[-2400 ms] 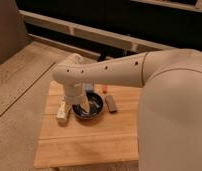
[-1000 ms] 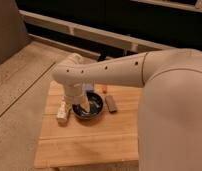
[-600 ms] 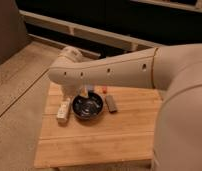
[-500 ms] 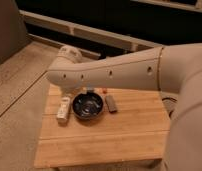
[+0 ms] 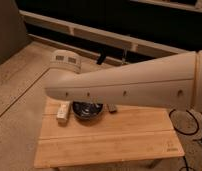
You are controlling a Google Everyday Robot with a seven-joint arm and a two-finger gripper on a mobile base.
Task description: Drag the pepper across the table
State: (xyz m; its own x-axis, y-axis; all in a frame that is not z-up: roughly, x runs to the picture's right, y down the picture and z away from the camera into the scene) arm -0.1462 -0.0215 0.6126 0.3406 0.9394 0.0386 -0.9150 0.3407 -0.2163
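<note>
My big cream arm [image 5: 129, 87] stretches across the middle of the view, its wrist joint [image 5: 65, 61] at the left. The gripper is not visible; it is hidden behind the arm or outside the view. The wooden table [image 5: 109, 137] lies below the arm. A dark bowl [image 5: 87, 110] stands near the table's back edge, half covered by the arm. Just right of the bowl, a small dull end of an object [image 5: 112, 107] pokes out from under the arm; I cannot tell if it is the pepper. No red-orange pepper shows.
A pale rectangular block [image 5: 62, 111] lies left of the bowl on the table. Speckled floor [image 5: 19, 100] surrounds the table. A dark wall with a light ledge [image 5: 84, 32] runs along the back. Cables [image 5: 191, 122] lie on the floor at the right.
The arm has risen out of the bowl and swung up toward the camera, so it now fills the middle of the view. The gripper, earlier at the bowl, has passed out of sight.
</note>
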